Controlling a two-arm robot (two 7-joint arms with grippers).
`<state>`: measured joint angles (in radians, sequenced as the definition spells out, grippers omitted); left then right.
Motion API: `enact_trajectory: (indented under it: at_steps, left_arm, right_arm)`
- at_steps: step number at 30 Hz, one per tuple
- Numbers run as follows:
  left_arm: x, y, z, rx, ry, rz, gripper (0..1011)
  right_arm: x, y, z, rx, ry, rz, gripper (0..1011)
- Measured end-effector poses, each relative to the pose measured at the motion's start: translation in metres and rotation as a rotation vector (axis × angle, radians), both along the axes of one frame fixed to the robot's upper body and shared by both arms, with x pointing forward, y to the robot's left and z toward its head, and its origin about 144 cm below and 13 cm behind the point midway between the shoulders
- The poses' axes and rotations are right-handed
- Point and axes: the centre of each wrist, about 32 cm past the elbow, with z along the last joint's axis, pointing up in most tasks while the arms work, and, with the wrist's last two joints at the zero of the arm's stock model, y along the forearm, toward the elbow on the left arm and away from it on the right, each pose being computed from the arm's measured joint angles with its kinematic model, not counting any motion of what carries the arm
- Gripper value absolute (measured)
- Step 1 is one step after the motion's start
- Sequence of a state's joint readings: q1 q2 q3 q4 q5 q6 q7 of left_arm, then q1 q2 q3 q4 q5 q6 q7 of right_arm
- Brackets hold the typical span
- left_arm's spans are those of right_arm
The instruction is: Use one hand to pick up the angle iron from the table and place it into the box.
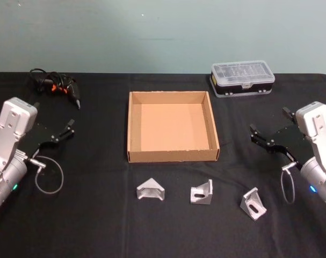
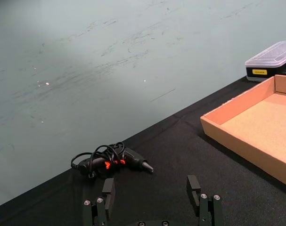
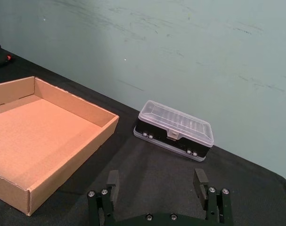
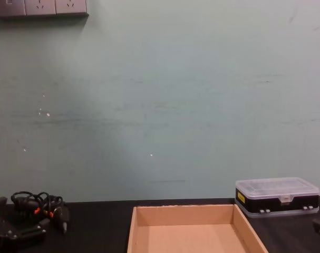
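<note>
Your left gripper (image 1: 64, 130) is at the left side of the table (image 1: 98, 231). Its two black fingers (image 2: 108, 190) are spread wide apart with nothing between them. Your right gripper (image 1: 262, 137) mirrors it at the right side of the table, its jaws also wide apart and empty, as the right wrist view shows.

The three angle irons lie loose on the black tabletop in a row just in front of the box (image 1: 173, 155), between you and its near wall. None of them touches the box or either gripper. They are small silver-grey metal corner brackets, each made of two flat faces meeting at a right angle.

- **Left angle iron** (image 1: 151, 191): it shows you a triangular profile and lies below the box's left half.
- **Middle angle iron** (image 1: 202, 192): it has one face upright with a dark slot cut through it, and it sits below the box's right front corner.
- **Right angle iron** (image 1: 253, 203): it is turned at a slant with a slotted face toward you. It lies farther right, clear of the box and nearest your right gripper.

The box is a shallow, open tan cardboard tray at the middle of the table, and its floor is bare. Behind its right corner stands a black case (image 1: 243, 78) with a clear lid. At the far left lies a black tool (image 1: 55, 85) with a coiled cord and orange marks.
</note>
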<state>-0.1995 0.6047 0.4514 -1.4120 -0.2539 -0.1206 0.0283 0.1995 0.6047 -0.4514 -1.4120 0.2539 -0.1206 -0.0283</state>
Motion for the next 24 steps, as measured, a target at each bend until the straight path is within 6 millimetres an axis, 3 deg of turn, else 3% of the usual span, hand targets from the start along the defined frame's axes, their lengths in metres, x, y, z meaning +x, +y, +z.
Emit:
enact_trajectory:
  at_steps: [24]
  left_arm:
    - [0.0000, 0.0000, 0.0000, 0.000, 0.000, 0.000, 1000]
  right_arm:
    - [-0.0002, -0.0005, -0.0003, 0.014, 0.006, -0.010, 1003]
